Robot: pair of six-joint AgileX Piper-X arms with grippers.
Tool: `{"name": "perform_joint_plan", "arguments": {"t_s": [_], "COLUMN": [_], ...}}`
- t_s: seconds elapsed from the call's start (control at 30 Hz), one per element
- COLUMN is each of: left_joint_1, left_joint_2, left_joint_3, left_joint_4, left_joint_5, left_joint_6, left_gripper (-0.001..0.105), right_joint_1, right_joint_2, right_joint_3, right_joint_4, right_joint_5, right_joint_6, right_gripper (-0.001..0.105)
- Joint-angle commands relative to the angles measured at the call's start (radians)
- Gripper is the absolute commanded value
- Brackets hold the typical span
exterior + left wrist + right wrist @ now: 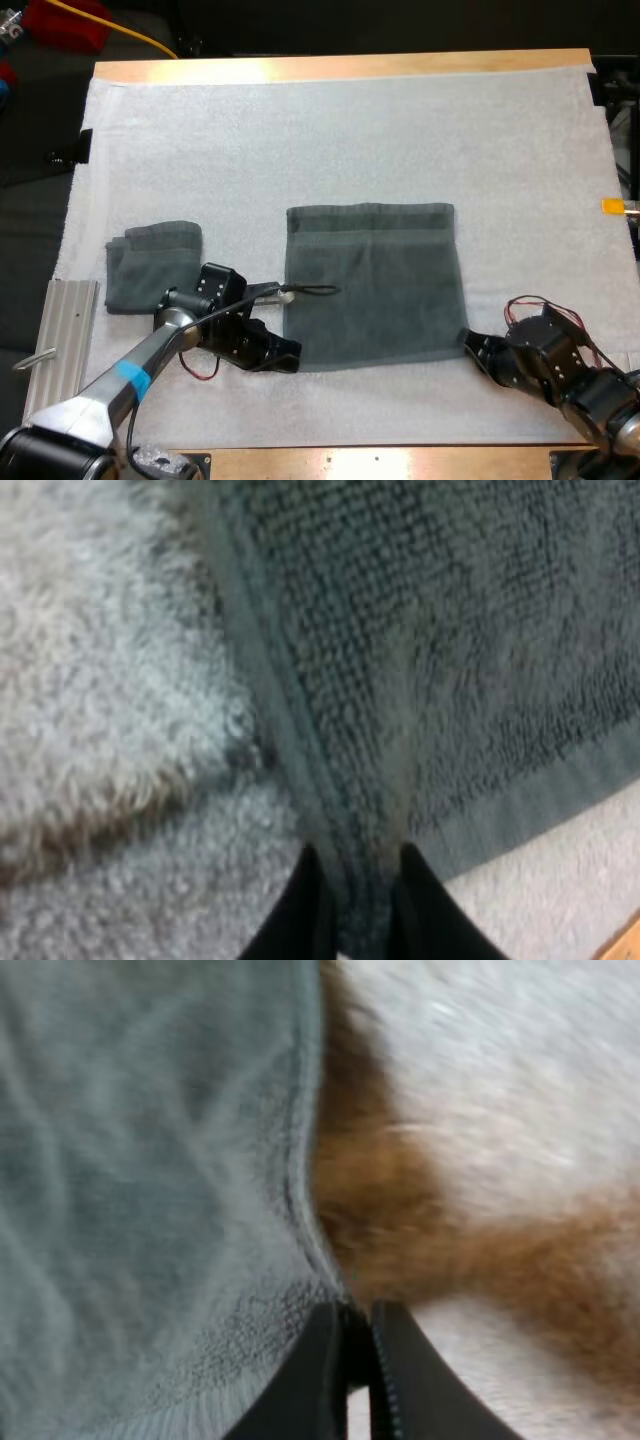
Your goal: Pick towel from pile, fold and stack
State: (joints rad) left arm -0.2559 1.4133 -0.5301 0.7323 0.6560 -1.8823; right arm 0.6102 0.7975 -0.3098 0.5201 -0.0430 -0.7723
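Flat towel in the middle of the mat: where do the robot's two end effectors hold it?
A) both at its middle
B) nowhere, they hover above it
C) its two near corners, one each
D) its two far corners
C: the left end effector is shut on the flat towel at its near left corner, the right end effector at its near right corner.
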Motion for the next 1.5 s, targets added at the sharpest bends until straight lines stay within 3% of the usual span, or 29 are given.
{"name": "perform_joint_plan", "arguments": {"t_s": [0.0,0.33,0.57,0.87,1.17,1.27,1.47], "left_joint_1": [-0.005,-0.005,-0.005,-0.005,-0.005,-0.005,-0.005], "left_joint_2": [-0.016,-0.096,-0.117,-0.117,-0.052,-0.003,0.080], "left_joint_3": [0.001,0.001,0.001,-0.009,-0.122,-0.168,-0.255], "left_joint_4": [0.028,0.136,0.189,0.181,0.179,0.179,0.169], "left_joint_5": [-0.023,-0.027,-0.012,0.034,0.063,0.063,0.077], "left_joint_6": [0.013,0.063,0.087,0.087,0.055,0.049,0.011], "left_gripper": [0.002,0.003,0.003,0.003,0.003,0.003,0.003], "right_joint_1": [0.001,0.007,0.099,0.148,0.134,0.081,-0.075], "right_joint_2": [-0.007,-0.007,-0.031,-0.031,-0.031,-0.025,0.035], "right_joint_3": [-0.016,-0.028,-0.028,-0.028,-0.028,-0.028,-0.028], "right_joint_4": [0.029,0.098,0.105,0.061,-0.099,-0.132,-0.250], "right_joint_5": [-0.005,-0.075,-0.081,-0.098,-0.104,-0.105,-0.222], "right_joint_6": [-0.016,-0.015,-0.007,0.098,0.281,0.307,0.307], "right_gripper": [0.000,0.000,0.000,0.000,0.000,0.000,0.000]}}
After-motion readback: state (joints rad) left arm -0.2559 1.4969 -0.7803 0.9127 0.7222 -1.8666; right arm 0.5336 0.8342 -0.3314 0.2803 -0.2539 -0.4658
